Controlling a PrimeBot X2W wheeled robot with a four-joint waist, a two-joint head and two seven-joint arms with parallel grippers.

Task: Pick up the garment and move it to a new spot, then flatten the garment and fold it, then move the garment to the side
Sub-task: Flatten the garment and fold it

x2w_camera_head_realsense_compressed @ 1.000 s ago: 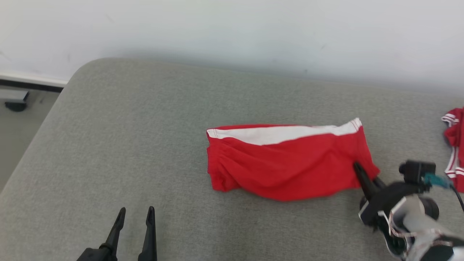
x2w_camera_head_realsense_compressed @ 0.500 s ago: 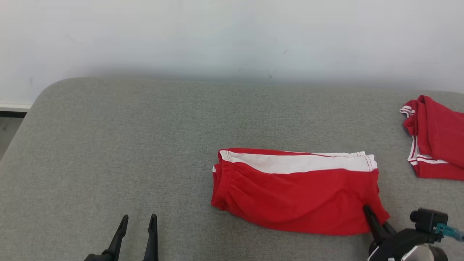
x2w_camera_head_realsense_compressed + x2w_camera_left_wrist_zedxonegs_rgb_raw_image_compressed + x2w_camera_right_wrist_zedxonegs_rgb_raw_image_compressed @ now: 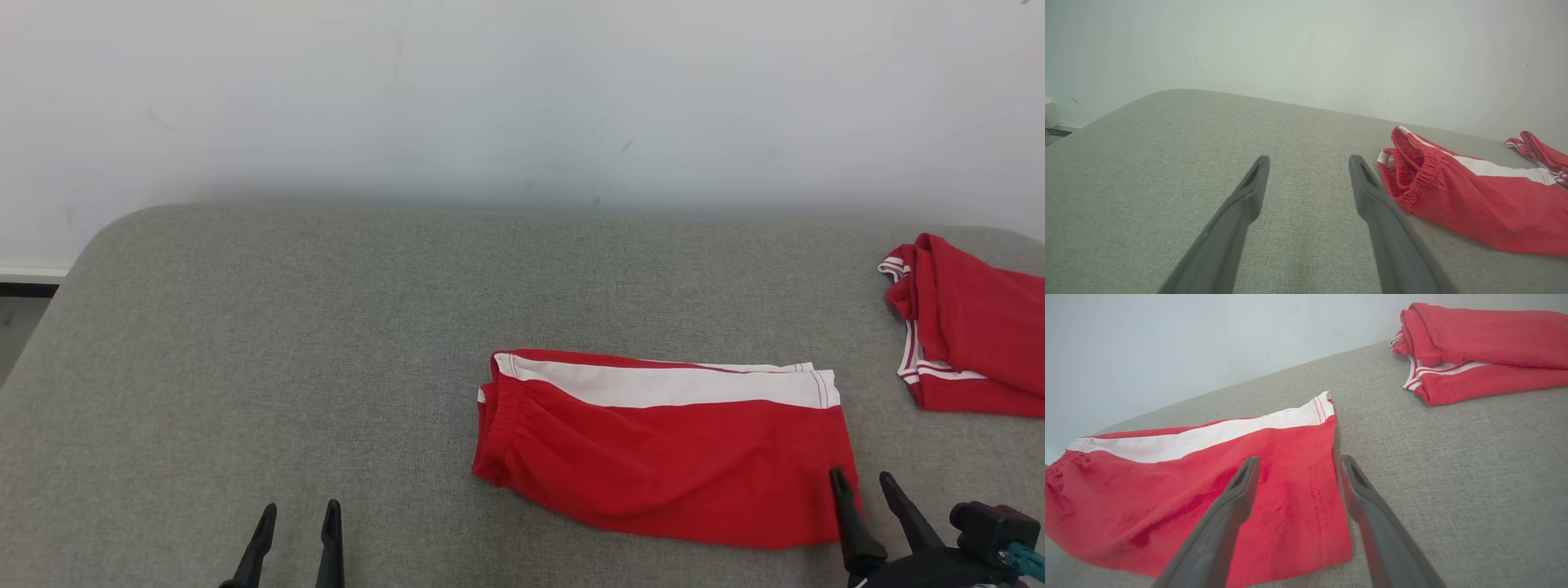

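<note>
The garment (image 3: 661, 449) is a pair of red shorts with a white side stripe, folded flat on the grey cushion (image 3: 286, 343). Its elastic waistband end points left (image 3: 1412, 171). My right gripper (image 3: 864, 488) stands open over the garment's lower right corner, one finger above the red hem (image 3: 1310, 506), the other beside it over the cushion, with nothing held. My left gripper (image 3: 295, 523) is open at the lower left, well apart from the garment (image 3: 1474, 196), with bare cushion between its fingers (image 3: 1249, 192).
A second folded red garment with white trim (image 3: 971, 335) lies at the cushion's far right (image 3: 1478, 347). A pale wall (image 3: 522, 98) runs behind. The cushion's rounded left edge drops to the floor (image 3: 16, 327).
My right gripper has opened and let go of the garment's lower right corner, which now lies flat. The head camera has shifted, bringing more of the second red garment into view.
</note>
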